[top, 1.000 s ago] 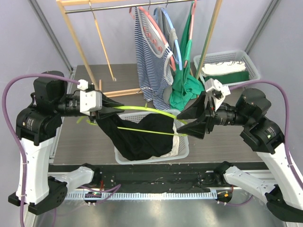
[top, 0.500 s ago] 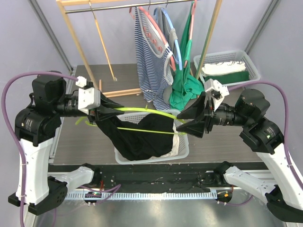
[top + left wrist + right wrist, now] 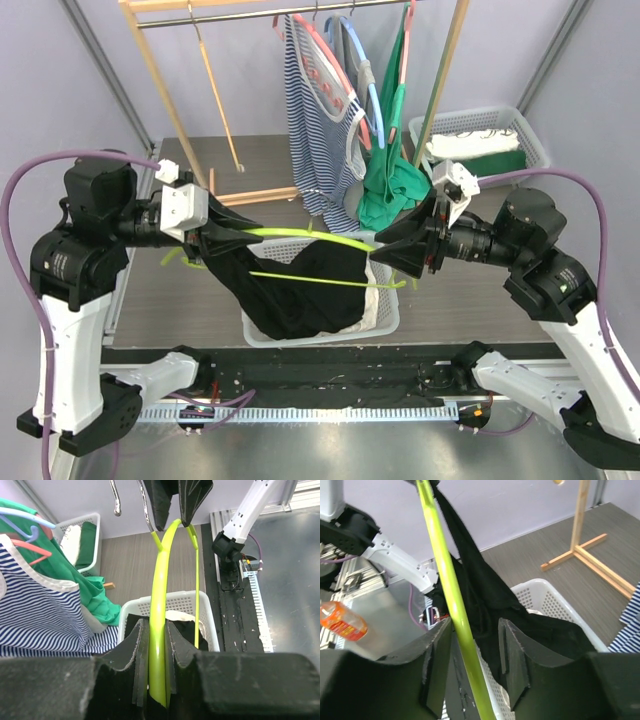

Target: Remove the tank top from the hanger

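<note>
We hold the lime hanger [image 3: 159, 605] clenched in our left fingers [image 3: 120, 655] while our right fingers [image 3: 520, 655], unclenched astride it, close to take it, so the left can free the tank top [image 3: 300, 290].

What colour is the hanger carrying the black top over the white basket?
It is a bright lime-green plastic hanger, seen clearest in the left wrist view.

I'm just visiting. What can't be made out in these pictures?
Right wrist view: the hanger runs off the top and bottom edges; the orange bottle is blurred, label unreadable.
Top view: the black tank top covers most of the white basket; what lies beneath is hidden.
Top view: the left gripper hides how the fabric sits on the hanger's end.
</note>
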You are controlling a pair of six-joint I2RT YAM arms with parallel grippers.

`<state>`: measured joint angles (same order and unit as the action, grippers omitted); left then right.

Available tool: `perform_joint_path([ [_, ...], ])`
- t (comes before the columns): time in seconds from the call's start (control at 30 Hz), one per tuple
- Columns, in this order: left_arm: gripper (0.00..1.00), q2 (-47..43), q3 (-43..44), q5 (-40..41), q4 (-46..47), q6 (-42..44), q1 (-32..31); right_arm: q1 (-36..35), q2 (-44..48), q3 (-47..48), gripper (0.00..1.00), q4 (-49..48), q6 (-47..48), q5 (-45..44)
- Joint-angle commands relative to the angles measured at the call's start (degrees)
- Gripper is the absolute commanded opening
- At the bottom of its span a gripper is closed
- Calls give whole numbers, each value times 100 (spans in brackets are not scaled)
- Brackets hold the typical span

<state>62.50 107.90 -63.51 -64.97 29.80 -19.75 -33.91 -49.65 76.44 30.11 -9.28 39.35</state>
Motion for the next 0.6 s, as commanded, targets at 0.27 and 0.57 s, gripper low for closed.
perform_joint_path([
  [0.27, 0, 333, 285, -285, 643, -229, -29, 25, 210, -376, 26, 232, -13, 688],
  [0.57, 70, 210, -75, 416, 968, -326, -29, 16, 754, 10, 1, 354, 5, -575],
])
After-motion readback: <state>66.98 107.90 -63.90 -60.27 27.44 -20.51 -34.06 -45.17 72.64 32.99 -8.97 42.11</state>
